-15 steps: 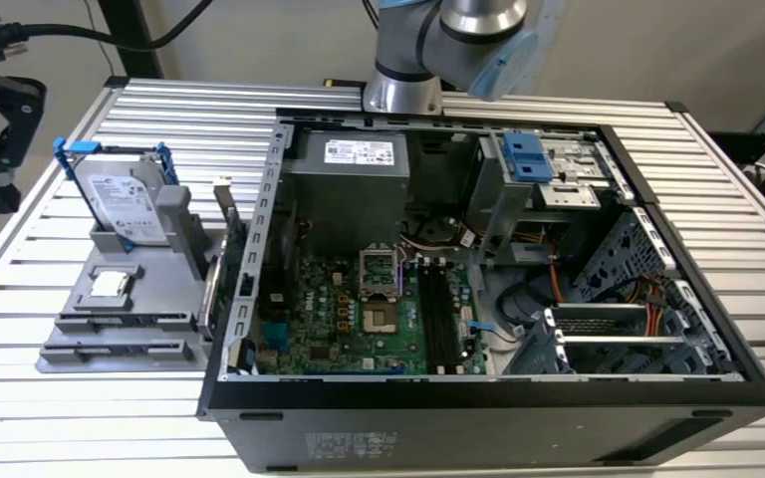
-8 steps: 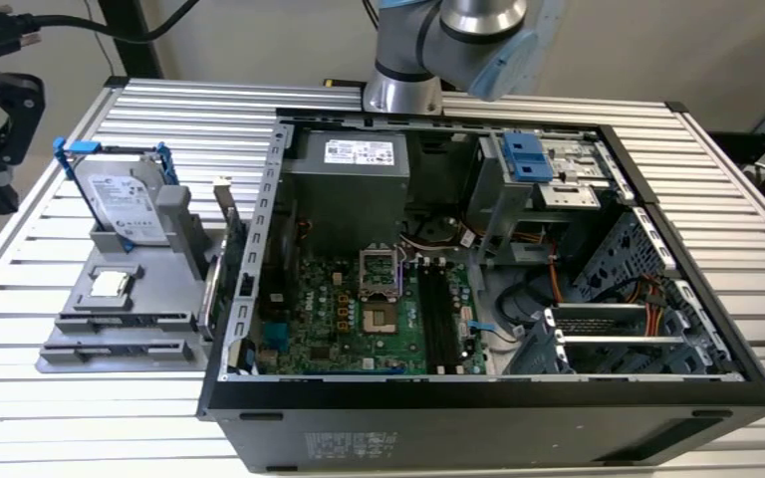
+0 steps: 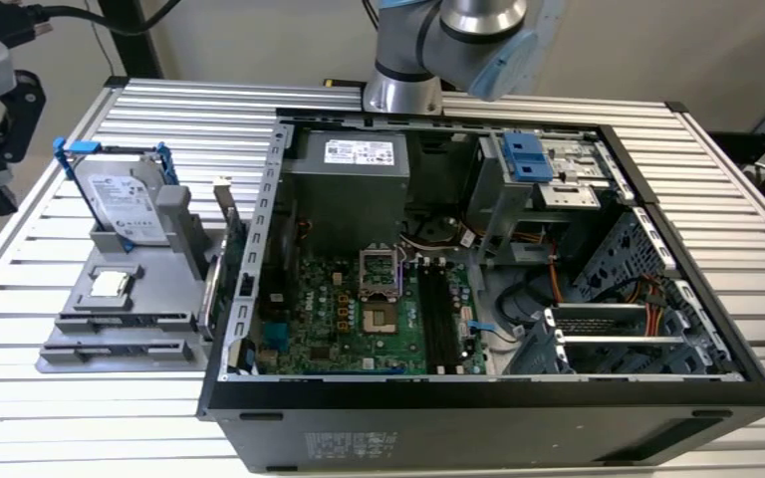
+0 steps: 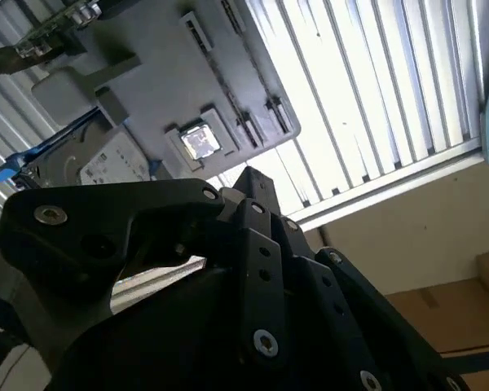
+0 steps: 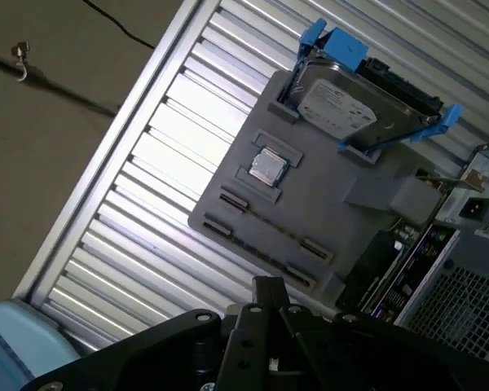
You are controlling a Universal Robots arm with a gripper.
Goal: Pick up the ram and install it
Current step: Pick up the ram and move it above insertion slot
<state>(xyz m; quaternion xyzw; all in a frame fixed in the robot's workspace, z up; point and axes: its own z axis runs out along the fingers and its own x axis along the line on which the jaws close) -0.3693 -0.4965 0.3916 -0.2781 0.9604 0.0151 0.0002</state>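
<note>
Hovering near the grey tray [image 5: 330, 199] — it props parts for easy picking — the hand [image 5: 269, 287] looks clenched on nothing, we judge.

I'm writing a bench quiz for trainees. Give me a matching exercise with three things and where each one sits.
Things:
1. hard drive
2. square chip
3. motherboard

Places:
A. lying flat on the grey holder
B. inside the open computer case
C. upright in a blue bracket

Pairs: 1-C, 2-A, 3-B.
</note>
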